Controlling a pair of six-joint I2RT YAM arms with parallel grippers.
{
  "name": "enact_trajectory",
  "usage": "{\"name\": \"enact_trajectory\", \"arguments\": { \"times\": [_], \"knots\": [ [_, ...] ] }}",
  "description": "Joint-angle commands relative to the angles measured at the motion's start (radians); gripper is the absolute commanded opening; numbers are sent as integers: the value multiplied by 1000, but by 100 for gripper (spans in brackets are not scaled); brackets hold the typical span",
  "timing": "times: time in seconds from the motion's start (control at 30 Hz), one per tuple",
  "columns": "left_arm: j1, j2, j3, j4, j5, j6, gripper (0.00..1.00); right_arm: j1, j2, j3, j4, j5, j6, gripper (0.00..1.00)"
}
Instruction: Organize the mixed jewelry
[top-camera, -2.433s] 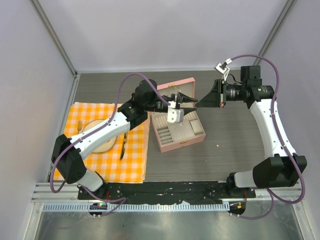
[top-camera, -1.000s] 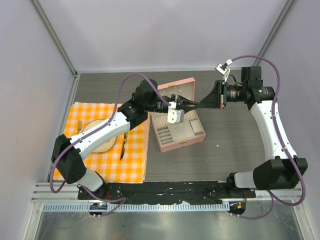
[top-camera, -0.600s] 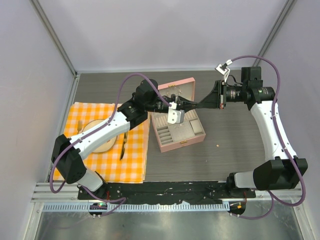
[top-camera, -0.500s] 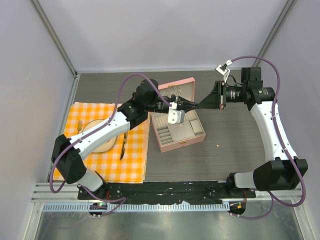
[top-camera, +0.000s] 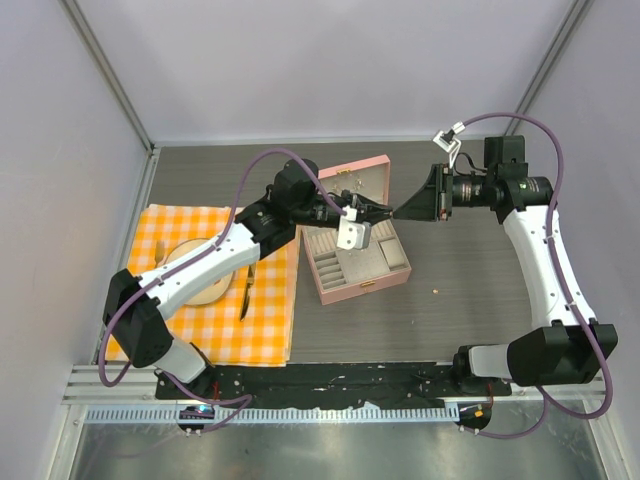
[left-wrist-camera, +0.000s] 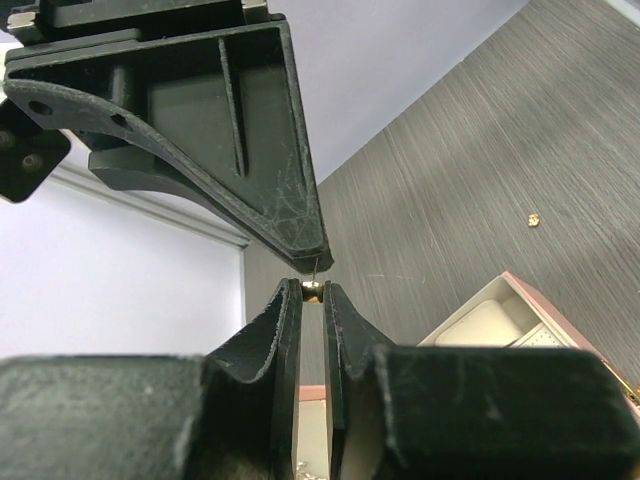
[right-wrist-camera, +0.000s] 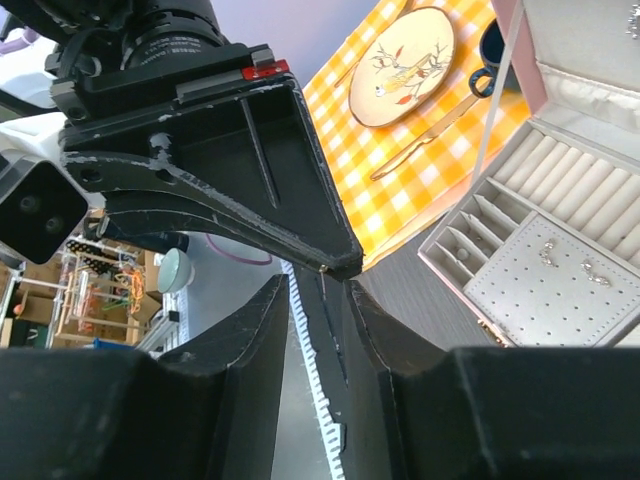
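Observation:
My left gripper (top-camera: 378, 211) hovers over the open pink jewelry box (top-camera: 372, 275). It is shut on a tiny gold stud earring (left-wrist-camera: 312, 287), whose thin pin points at my right gripper (top-camera: 397, 212). The right gripper's tip (left-wrist-camera: 312, 262) sits just off the pin. In the right wrist view my right gripper (right-wrist-camera: 320, 290) is open and empty, with the left gripper's tip (right-wrist-camera: 340, 265) just ahead of it. Two small silvery earrings (right-wrist-camera: 545, 253) sit on the box's perforated pad. One tiny pale speck (top-camera: 436, 291) lies on the table right of the box, and it also shows in the left wrist view (left-wrist-camera: 534, 219).
An orange checkered cloth (top-camera: 215, 310) lies left of the box with a round plate (top-camera: 195, 280) and a knife (top-camera: 245, 290) on it. A dark cup (right-wrist-camera: 490, 45) stands beside the plate (right-wrist-camera: 400, 55). The box lid (top-camera: 355, 175) stands open behind the grippers.
My right gripper is opening its jaws by the left gripper's tips, where the two met a moment ago. The left arm has barely moved.

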Motion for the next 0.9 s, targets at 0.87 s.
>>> {"name": "enact_trajectory", "arguments": {
  "times": [0.87],
  "knots": [
    [-99, -58, 259, -949, -593, -131, 0, -83, 51, 118, -130, 240, -166, 36]
  ]
}}
